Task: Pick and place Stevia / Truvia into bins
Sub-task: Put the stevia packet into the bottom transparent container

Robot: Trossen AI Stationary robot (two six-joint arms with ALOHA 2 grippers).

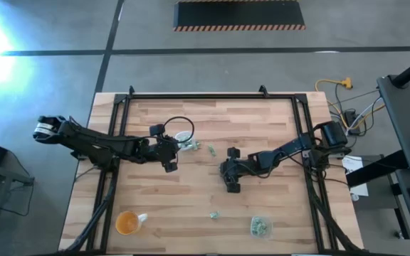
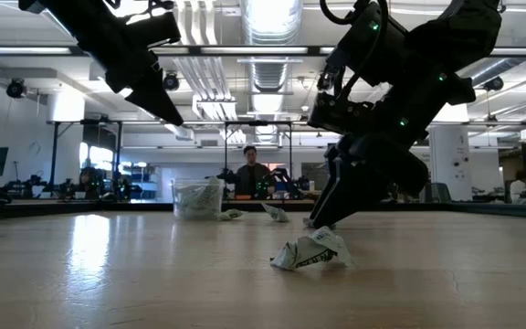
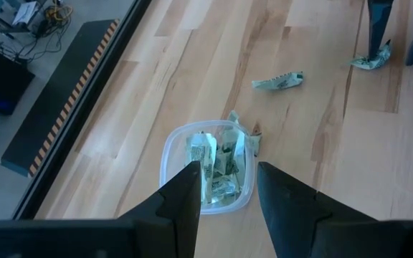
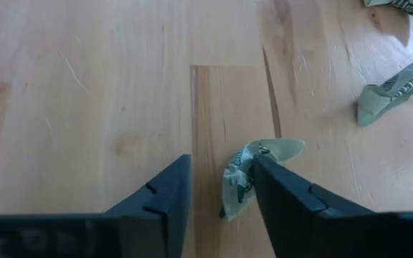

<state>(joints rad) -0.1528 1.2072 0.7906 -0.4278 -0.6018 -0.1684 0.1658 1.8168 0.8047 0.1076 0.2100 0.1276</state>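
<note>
From above, the wooden surface (image 1: 191,185) carries two clear bins: one (image 1: 183,136) toward the far edge, left of centre, and one (image 1: 260,226) near the front edge toward the right corner, with packets inside. Loose packets (image 1: 211,149) lie just beside the far bin, and another packet (image 1: 214,214) lies near the front edge at mid-width. An orange cup (image 1: 127,222) stands by the front left corner. The left hand (image 1: 170,158) hangs beside the far bin; the right hand (image 1: 231,181) is down near the middle of the surface.

From table height, a crumpled packet (image 2: 310,250) lies at the foot of the right hand (image 2: 322,219), and the far bin (image 2: 197,198) stands behind.

The left wrist view shows the left hand (image 3: 226,188) parted and empty above the packet-filled bin (image 3: 208,168).

The right wrist view shows the right hand (image 4: 221,183) parted, one finger (image 4: 282,193) touching a crumpled packet (image 4: 253,172) lying on the surface; the packet is not clamped.
</note>
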